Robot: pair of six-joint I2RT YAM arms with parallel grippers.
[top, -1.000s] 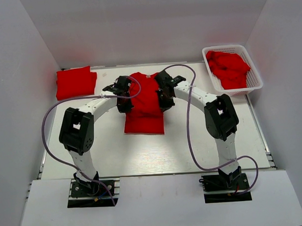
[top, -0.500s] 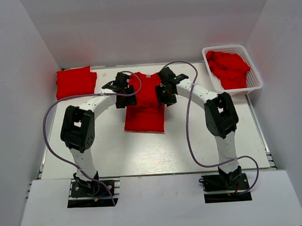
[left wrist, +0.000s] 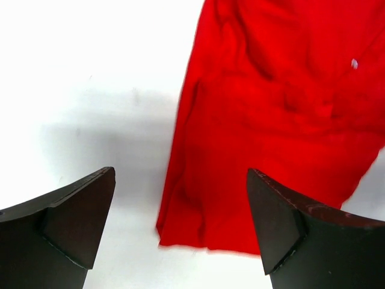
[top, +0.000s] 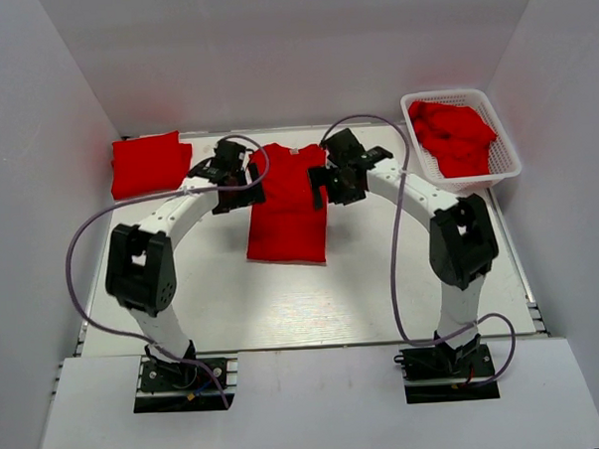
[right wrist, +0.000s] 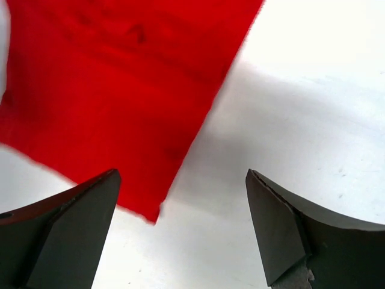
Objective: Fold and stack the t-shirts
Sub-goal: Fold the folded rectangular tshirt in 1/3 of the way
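The t-shirts are in three places on the white tabletop (top: 402, 290). One t-shirt (top: 287, 210) lies flat near the middle, a little toward 12 o'clock. It forms a tall red rectangle, with its collar at the 12 o'clock end and its hem at the 6 o'clock end. A folded t-shirt (top: 150, 163) rests as a compact red square in the far corner at about 10 o'clock, well apart from the middle one. At about 2 o'clock stands a white lattice basket (top: 508, 164), with a crumpled heap of red t-shirts (top: 453, 133) inside it.

The left arm (top: 175, 208) curves in from 7 o'clock, and its wrist hangs at the 9 o'clock side of the middle t-shirt, near the shoulder. The left fingers (left wrist: 66, 223) are spread wide and hold nothing. In the left wrist view the shirt's rumpled side edge and a lower corner show in the gap between them, over bare tabletop.

The right arm (top: 418, 194) mirrors this from 5 o'clock, with its wrist at the shirt's 3 o'clock side. The right fingers (right wrist: 66, 232) are likewise spread wide and hold nothing. The right wrist view shows a straight red edge and a corner of the shirt between them, with the cloth lying flat on the tabletop.
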